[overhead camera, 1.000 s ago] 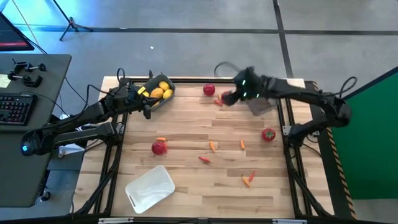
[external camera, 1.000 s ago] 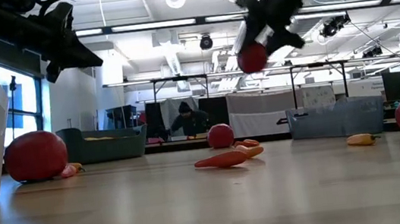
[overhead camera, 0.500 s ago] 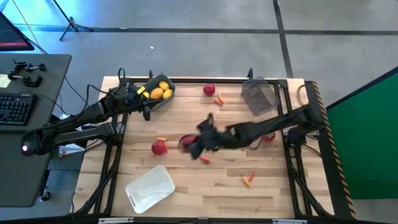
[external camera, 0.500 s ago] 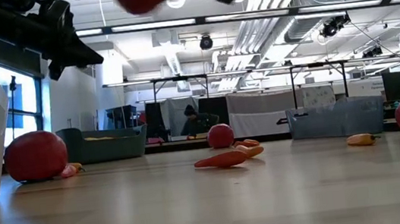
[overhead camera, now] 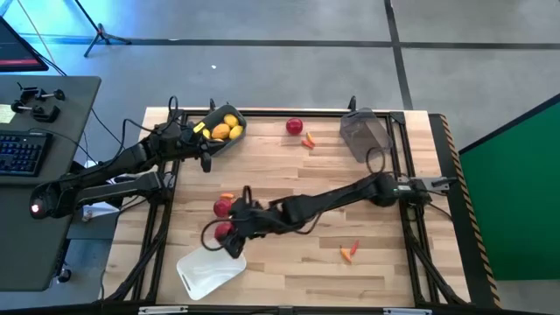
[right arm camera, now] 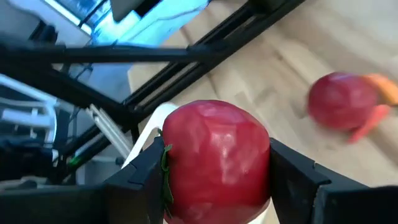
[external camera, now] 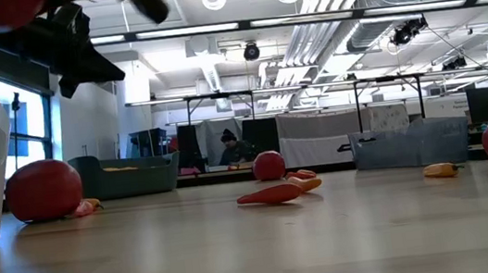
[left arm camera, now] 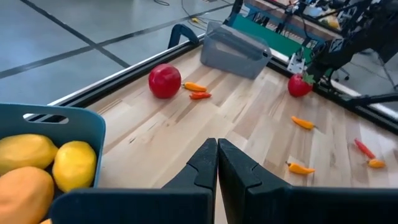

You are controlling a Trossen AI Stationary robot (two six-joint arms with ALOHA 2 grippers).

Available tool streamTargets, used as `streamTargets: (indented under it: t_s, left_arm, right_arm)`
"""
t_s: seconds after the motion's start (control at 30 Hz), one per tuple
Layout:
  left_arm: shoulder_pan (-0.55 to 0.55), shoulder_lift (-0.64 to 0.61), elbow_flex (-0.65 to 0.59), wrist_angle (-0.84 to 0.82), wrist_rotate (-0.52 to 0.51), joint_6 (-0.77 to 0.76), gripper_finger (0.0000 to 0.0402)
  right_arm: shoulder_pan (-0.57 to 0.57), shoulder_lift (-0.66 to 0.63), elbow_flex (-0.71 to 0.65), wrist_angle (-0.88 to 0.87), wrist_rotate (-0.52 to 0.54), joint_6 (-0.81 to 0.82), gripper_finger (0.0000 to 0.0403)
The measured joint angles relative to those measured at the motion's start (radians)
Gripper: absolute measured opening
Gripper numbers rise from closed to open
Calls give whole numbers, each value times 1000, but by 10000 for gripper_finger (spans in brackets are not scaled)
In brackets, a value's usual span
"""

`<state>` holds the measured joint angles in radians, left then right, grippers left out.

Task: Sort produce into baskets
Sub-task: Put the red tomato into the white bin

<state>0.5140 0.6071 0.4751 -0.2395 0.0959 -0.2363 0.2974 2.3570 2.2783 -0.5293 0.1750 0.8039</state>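
My right gripper [overhead camera: 224,232] reaches across to the table's near left and is shut on a round red fruit [right arm camera: 214,160], just over the far rim of the white bin [overhead camera: 210,268]. This fruit also shows at the top left of the low view [external camera: 0,8]. A second red fruit [overhead camera: 224,207] lies on the table beside it. My left gripper [left arm camera: 216,163] is shut and empty, raised beside the blue-grey bin [overhead camera: 220,140], which holds yellow fruits [left arm camera: 73,165]. The dark translucent bin [overhead camera: 363,133] stands at the far right. My right gripper pinches the red fruit between its two fingers, one finger [right arm camera: 142,180] on each of its opposite sides [right arm camera: 174,168]. The arm comes from the table's right. The fruit is lifted clear of the table, above the white bin's rim [right arm camera: 163,113].
A red fruit [overhead camera: 294,127] and small peppers [overhead camera: 307,140] lie near the far edge. Another pepper [overhead camera: 348,254] lies near the right front. A red fruit [left arm camera: 300,85] lies near the right edge. A desk with a keyboard [overhead camera: 22,153] stands left of the table.
My right gripper has swept from beside the dark bin at the far right across the table toward the near left, carrying the red fruit clear of the table. It now hangs over the white bin's far rim.
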Motion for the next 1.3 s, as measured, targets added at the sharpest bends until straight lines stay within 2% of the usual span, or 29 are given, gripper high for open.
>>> streamTargets:
  t_s: [0.13, 0.23, 0.37, 0.57, 0.8, 1.03, 1.3]
  left_arm:
    - [0, 0, 0, -13, -1, 29, 0]
    - [0, 0, 0, -14, -1, 30, 0]
    - [0, 0, 0, -14, -1, 31, 0]
    - [0, 0, 0, -14, -1, 31, 0]
    - [0, 0, 0, -14, -2, 31, 0]
    - [0, 0, 0, -14, -4, 31, 0]
    - [0, 0, 0, -15, -4, 31, 0]
  right_arm:
    - [0, 95, 79, 18, -29, 1, 194]
    - [0, 111, 41, 73, -39, 38, 194]
    - [0, 127, 36, 38, -40, 47, 194]
    - [-12, 159, 36, 40, -125, 33, 194]
    - [-19, 174, 34, 45, -126, 27, 194]
    - [-23, 174, 34, 45, -125, 25, 245]
    - [-23, 174, 34, 56, -120, -19, 255]
